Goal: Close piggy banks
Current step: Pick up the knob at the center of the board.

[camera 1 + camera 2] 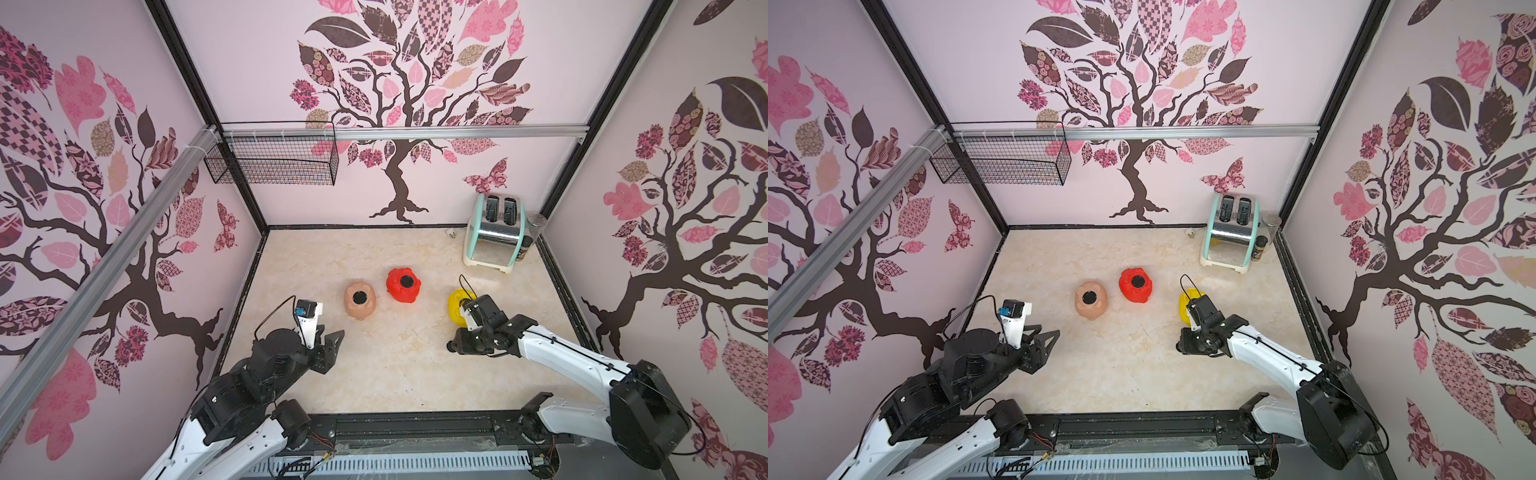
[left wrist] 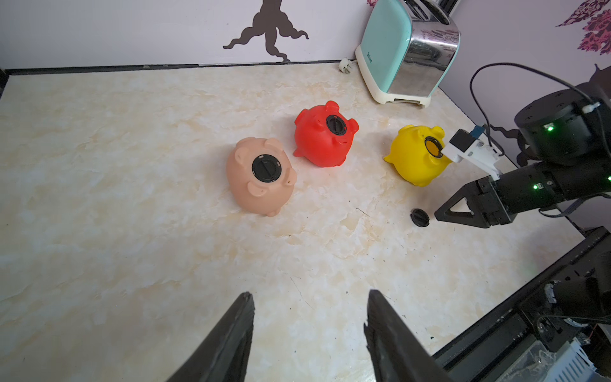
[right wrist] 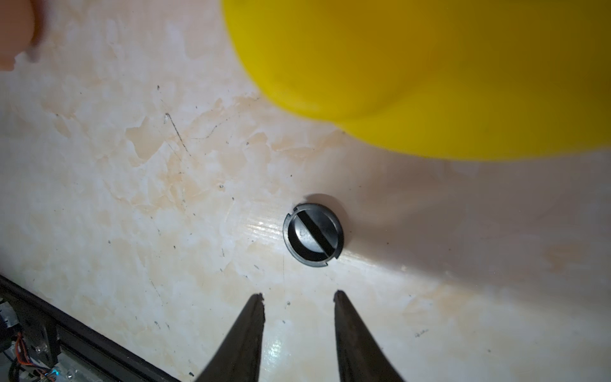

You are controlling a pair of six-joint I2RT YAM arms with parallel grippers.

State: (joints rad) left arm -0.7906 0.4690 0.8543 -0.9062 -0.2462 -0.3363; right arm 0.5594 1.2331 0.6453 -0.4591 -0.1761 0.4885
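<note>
Right wrist view | black plug [image 3: 313, 234] was seen loose on table [image 3: 132, 198], near yellow piggy bank [image 3: 413, 66] | right gripper [image 3: 298, 294] was seen spread, empty, just short | step judged: plug pickup | next: jaws to be closed across its rim

I see a peach-pink piggy bank [image 2: 244, 188], a red piggy bank [image 2: 314, 145], a yellow piggy bank [image 2: 410, 158] and a black plug disc [image 3: 313, 236]. The tabletop [image 2: 99, 165] is cream with beige marbling; the toaster [image 2: 383, 43], mint-green and chrome; my right gripper [image 3: 298, 294], black.
</note>
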